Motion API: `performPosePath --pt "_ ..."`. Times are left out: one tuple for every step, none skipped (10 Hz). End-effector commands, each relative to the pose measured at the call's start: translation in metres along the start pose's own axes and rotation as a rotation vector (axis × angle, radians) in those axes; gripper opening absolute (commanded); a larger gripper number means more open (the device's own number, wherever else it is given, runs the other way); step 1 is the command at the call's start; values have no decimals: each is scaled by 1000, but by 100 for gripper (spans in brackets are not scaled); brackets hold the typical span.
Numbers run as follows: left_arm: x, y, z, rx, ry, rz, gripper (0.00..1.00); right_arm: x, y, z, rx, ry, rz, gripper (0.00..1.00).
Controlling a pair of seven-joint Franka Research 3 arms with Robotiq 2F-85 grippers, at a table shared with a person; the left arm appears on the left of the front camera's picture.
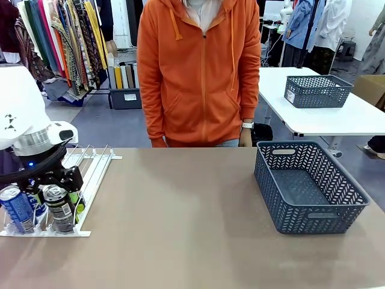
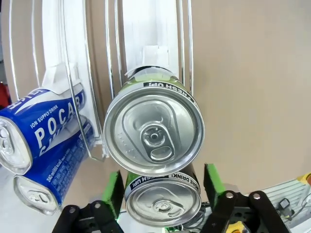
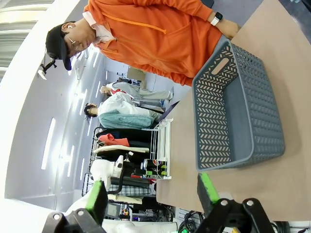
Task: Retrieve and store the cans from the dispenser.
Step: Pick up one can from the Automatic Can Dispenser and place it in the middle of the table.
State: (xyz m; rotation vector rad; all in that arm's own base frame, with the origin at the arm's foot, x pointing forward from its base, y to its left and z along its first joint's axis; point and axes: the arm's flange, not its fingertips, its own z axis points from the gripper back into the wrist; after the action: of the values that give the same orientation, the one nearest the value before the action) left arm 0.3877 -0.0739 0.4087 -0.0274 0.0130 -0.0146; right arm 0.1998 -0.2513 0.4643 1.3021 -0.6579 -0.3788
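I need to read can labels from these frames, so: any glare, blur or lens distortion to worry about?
Front view: even light, sharp throughout. Left wrist view: wide-angle bulge swells the nearest can lid and bows the dispenser rails; the blue can lettering reads clearly, mild sheen only. Right wrist view: rolled sideways, the grey basket sharp, ceiling lights washed out.

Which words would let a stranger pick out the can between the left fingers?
Find the white dispenser at the table's near left corner. At its front lip stands the dark can, flanked by green-padded fingers. Its dark label sets it apart from the blue can beside it.
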Motion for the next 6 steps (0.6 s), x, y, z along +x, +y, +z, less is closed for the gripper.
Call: performPosePath --pt "4 4 1 1 3 -8 0 4 2 0 20 -13 26 100" --pt "4 3 1 1 8 -7 0 4 2 0 20 -13 26 100" --pt "3 3 0 2 10 -6 0 4 2 0 20 -13 26 100" --pt "3 4 0 0 5 -6 0 4 2 0 20 -13 26 100" --pt "4 4 0 0 4 -3 0 4 2 0 20 -13 26 100" --pt "4 4 2 2 5 -2 0 4 2 0 20 -13 26 100"
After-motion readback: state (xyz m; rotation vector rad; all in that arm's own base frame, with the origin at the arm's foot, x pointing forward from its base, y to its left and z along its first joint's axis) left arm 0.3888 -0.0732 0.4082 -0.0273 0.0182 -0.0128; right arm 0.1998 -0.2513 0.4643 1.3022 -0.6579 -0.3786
